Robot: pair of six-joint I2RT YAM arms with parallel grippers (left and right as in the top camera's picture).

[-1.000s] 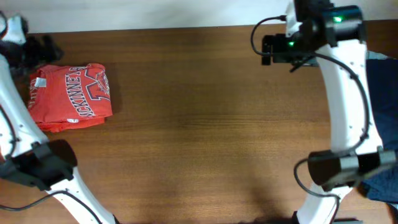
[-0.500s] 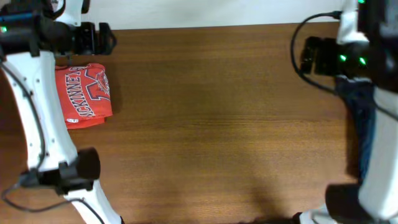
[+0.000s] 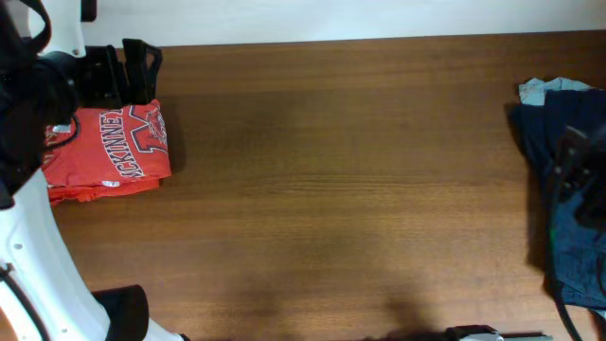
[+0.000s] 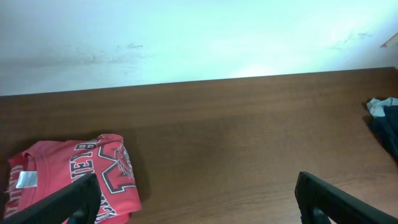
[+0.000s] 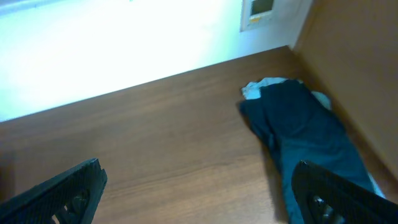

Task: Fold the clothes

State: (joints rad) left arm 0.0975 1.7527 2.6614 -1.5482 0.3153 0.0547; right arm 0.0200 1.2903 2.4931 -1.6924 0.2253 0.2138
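Observation:
A folded orange-red T-shirt (image 3: 109,152) with white-and-navy lettering lies at the table's far left. It also shows in the left wrist view (image 4: 68,177), with its white neck tag. A pile of dark navy garments (image 3: 563,189) lies at the right edge and shows in the right wrist view (image 5: 311,143). My left gripper (image 3: 133,68) hovers just behind the red shirt, open and empty, its fingers (image 4: 59,204) spread wide. My right gripper (image 5: 199,199) is open and empty above the navy pile. In the overhead view it is only a dark blur.
A pale wall runs along the table's back edge (image 4: 199,81). A light blue cloth (image 3: 544,88) peeks from the back of the navy pile. Brown wood (image 3: 341,189) lies between the two piles. The left arm's white link (image 3: 28,256) crosses the front left.
The right arm has swung from the back of the table out to the right edge over the navy pile. The left gripper has shifted to the right behind the red shirt, which has not moved.

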